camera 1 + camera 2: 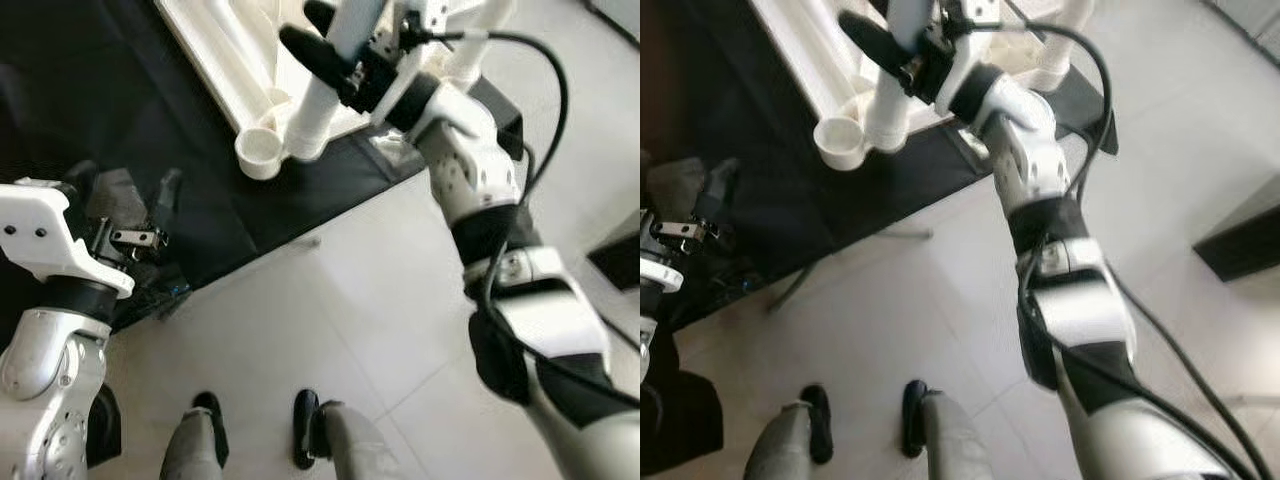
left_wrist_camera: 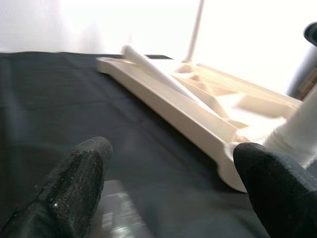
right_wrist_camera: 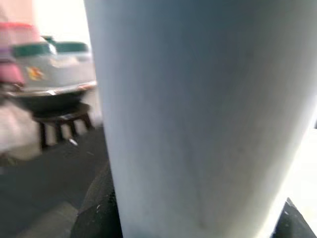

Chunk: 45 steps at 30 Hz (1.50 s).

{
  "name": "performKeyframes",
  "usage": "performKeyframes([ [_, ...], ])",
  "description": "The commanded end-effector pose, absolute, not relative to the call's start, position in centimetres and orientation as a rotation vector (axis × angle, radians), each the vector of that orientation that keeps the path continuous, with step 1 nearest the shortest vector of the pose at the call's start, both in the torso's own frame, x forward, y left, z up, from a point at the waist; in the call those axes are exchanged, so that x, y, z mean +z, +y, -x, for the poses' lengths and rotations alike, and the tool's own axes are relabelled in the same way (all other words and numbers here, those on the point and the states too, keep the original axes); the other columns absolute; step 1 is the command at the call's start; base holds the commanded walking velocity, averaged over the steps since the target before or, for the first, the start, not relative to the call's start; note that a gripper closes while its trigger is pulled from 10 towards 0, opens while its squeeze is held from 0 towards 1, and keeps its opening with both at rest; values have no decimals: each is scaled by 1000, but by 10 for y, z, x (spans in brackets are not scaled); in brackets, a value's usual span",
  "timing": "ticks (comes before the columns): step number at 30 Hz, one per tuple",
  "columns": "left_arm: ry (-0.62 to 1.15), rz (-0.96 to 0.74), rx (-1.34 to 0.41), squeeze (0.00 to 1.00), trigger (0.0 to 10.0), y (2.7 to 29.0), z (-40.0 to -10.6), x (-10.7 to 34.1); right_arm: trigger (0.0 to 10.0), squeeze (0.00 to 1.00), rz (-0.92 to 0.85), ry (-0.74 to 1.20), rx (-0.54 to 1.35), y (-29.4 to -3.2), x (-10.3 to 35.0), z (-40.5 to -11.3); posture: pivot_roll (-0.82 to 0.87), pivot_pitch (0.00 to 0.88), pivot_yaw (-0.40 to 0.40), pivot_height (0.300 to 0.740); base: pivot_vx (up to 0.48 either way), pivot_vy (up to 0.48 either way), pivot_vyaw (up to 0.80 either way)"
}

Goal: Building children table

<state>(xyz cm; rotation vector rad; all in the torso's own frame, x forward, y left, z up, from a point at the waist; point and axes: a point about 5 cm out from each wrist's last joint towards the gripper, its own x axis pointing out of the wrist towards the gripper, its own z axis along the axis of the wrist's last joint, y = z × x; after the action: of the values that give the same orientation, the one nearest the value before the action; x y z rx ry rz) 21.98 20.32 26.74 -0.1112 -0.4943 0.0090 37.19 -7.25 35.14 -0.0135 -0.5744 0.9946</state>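
The white children's table top (image 1: 205,60) lies upside down on a black mat (image 1: 120,100). My right gripper (image 1: 335,40) is shut on a white table leg (image 1: 320,110) that it holds in the air by the near corner. That leg (image 3: 198,114) is very close in the right wrist view. Beside it is an empty round corner socket (image 1: 260,152). Another loose leg (image 2: 158,74) lies inside the table top. My left gripper (image 1: 125,200) hovers low over the mat, left of the table top, open and holding nothing; its fingertips (image 2: 69,188) stand wide apart.
An upright white leg (image 1: 1065,40) stands at the far side of the table top. White tile floor (image 1: 330,320) lies in front of the mat, with my feet (image 1: 210,430) on it. A dark block (image 1: 615,260) sits at the right. A stool with containers (image 3: 49,99) stands beyond.
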Motion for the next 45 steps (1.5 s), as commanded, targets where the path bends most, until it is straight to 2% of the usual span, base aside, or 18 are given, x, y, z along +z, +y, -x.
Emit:
performKeyframes([
  [1,-471,155,-4,0,10000,201,-222,260,10000,0,45,-611,1015,-69,360,-363,-109,160,-126,740,439,0,800],
  [9,-444,178,-56,0,10000,192,-230,253,10000,0,49,-655,1009,-69,363,-355,-111,119,-119,740,447,0,600],
  [13,-429,194,-68,0,10000,189,-230,247,10000,0,83,-640,991,-69,362,-351,-110,109,-120,740,454,0,0],
  [21,-370,205,-114,0,10000,178,-230,232,10000,0,89,-608,1083,-63,358,-341,-113,105,-118,740,449,0,0],
  [26,-278,200,-133,0,10000,171,-227,211,10000,0,107,-483,1294,-74,349,-331,-118,115,-120,740,349,0,0],
  [28,-278,200,-133,0,10000,171,-227,211,10000,0,107,-483,1294,-74,349,-331,-118,115,-120,740,296,0,0],
  [29,-190,160,-97,0,10000,172,-224,192,10000,0,120,-395,1414,-85,338,-331,-120,129,-121,740,0,0,0],
  [31,-177,128,-93,0,10000,173,-219,187,10000,0,118,-361,1456,-88,334,-331,-117,137,-121,740,0,0,0],
  [38,-110,76,-58,0,10000,179,-209,175,10000,0,118,-298,1530,-77,321,-327,-118,161,-123,740,0,-311,0],
  [40,-104,75,-46,0,10000,179,-206,173,10000,0,107,-256,1604,-74,315,-322,-113,179,-129,740,0,-409,0],
  [41,-96,54,-35,0,10000,177,-200,171,10000,0,147,-205,1747,-77,305,-313,-108,195,-132,740,0,0,800],
  [45,-91,-8,-35,0,10000,175,-193,171,10000,0,117,-139,1850,-85,301,-307,-108,219,-135,740,0,0,800],
])
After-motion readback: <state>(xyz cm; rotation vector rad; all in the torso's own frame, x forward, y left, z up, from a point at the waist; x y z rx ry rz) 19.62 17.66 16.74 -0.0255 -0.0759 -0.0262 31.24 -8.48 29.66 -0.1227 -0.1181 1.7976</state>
